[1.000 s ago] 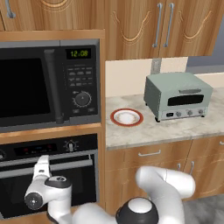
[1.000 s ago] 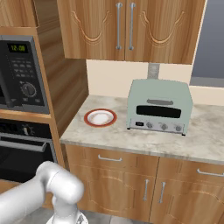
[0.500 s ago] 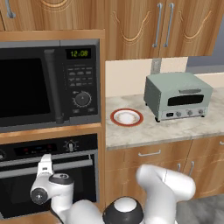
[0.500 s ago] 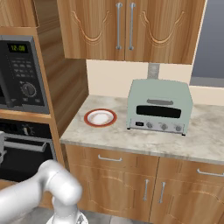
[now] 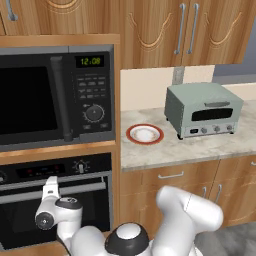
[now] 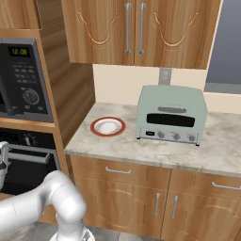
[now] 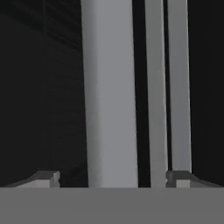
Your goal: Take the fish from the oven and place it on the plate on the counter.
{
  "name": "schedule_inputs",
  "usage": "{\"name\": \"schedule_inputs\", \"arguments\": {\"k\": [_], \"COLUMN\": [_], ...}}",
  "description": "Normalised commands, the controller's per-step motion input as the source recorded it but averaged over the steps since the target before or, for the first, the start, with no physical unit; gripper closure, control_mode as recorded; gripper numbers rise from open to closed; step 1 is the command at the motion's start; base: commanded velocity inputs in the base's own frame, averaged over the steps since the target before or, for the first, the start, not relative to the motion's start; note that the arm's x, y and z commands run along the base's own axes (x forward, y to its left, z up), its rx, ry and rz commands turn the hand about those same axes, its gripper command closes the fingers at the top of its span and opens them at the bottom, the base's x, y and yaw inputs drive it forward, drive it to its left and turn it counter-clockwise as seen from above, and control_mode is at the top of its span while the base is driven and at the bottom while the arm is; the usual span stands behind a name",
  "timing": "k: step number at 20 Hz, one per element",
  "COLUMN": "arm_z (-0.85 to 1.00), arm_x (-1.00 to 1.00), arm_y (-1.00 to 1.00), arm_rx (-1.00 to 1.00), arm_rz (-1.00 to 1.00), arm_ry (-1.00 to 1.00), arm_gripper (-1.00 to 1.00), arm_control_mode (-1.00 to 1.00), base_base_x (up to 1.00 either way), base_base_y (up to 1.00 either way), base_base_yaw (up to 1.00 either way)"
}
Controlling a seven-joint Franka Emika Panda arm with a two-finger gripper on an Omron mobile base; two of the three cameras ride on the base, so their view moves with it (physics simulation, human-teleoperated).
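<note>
Straddling the oven (image 5: 55,200) door's bar handle (image 7: 111,96) with gripper (image 7: 113,178) jaws spread wide, readying a pull, since the fish is presumably lying unseen behind the shut door, plate (image 5: 144,134) waiting on the counter (image 5: 200,147).

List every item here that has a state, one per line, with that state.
oven: door shut, silver handle between the end effector's tips.
end effector: open, straddling the handle, not clamped.
microwave: door shut, clock lit.
toaster oven: door shut.
plate: empty, flat on the counter.
upper cabinets: shut.
drawers: shut.
</note>
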Motion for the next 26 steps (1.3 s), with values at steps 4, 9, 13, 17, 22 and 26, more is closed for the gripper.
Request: {"name": "schedule_inputs", "arguments": {"k": [4,9,13,17,22,26], "arm_z": [-0.3,-0.12,0.0,0.0,0.0,-0.24], "arm_x": [0.23,0.26,0.09,0.03,0.0,-0.17], "arm_y": [0.19,0.15,0.14,0.13,0.06,0.03], "arm_rx": [0.0,0.0,0.0,0.0,0.0,0.0], "arm_rz": [0.0,0.0,0.0,0.0,0.0,0.01], "arm_ry": [0.0,0.01,0.03,0.04,0.04,0.0], "arm_gripper": [-1.0,-1.0,-1.0,1.0,1.0,1.0], "arm_control_mode": [-1.0,-1.0,-1.0,-1.0,-1.0,-1.0], "base_base_x": [0.0,0.0,0.0,0.0,0.0,0.0], "base_base_y": [0.0,0.0,0.0,0.0,0.0,0.0], "base_base_yaw": [0.0,0.0,0.0,0.0,0.0,0.0]}}
